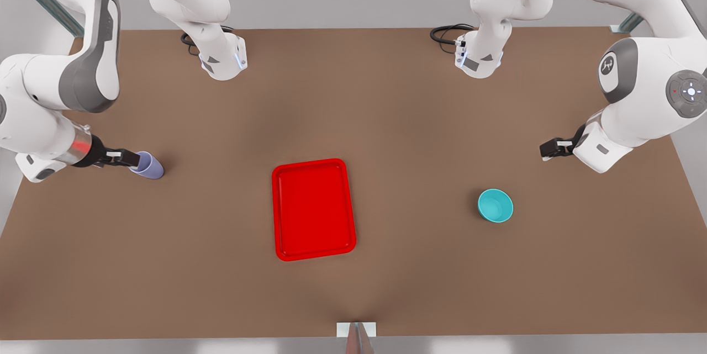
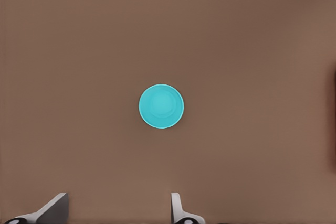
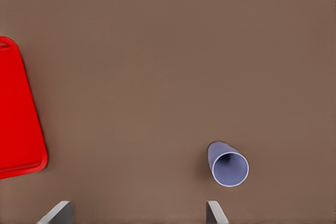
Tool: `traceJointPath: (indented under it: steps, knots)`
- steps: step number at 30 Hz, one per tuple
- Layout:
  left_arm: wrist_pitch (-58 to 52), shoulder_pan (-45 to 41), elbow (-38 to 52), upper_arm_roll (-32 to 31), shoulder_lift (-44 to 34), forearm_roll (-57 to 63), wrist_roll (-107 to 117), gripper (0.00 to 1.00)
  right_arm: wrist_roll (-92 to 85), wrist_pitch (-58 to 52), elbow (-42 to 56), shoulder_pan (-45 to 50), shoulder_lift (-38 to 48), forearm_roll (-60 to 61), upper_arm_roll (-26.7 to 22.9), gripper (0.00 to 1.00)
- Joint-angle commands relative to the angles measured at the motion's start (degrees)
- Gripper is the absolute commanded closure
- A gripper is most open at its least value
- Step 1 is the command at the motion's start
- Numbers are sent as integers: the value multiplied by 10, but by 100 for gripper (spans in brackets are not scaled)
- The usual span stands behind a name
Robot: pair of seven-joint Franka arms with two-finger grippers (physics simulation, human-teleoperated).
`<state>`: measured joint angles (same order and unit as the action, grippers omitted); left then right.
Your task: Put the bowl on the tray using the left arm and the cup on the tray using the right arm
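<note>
Left tool (image 1: 544,151) raised above the table, fingers spread, right tool (image 1: 130,159) likewise raised, fingers spread.

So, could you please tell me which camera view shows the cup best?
The right wrist view: the cup stands unobstructed on the table with its open mouth fully visible. In the front view the cup sits partly behind the right gripper on that view's left.

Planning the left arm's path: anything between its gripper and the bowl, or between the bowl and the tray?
Nothing visible. The left gripper hangs open above bare table, with the bowl clear beside it. Between the bowl and the tray lies only bare table. The cup is on the tray's far side, by the right gripper.
</note>
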<state>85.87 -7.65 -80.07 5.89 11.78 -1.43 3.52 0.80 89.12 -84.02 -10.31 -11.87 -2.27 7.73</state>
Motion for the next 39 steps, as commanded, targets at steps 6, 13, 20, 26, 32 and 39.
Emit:
traceJointPath:
  steps: [6,13,20,26,32,39]
  knots:
    - [28,15,1,1,36,-46,0,0,-5,-29,-33,5,-7,-25,4,0]
    - [213,102,-75,1,170,-232,-236,0,-6,-21,-24,14,-10,-35,4,0]
    - [340,91,-148,-8,223,-297,-334,0,-24,-18,51,10,-52,-41,1,0]
    - [340,91,-163,-8,246,-291,-351,0,-28,-22,72,9,-51,-27,1,0]
    - [375,89,-220,-7,230,-269,-359,0,-30,-21,77,8,-51,-25,-2,0]
    - [375,88,-224,-7,246,-270,-359,0,-29,-21,77,10,-52,-23,-2,0]
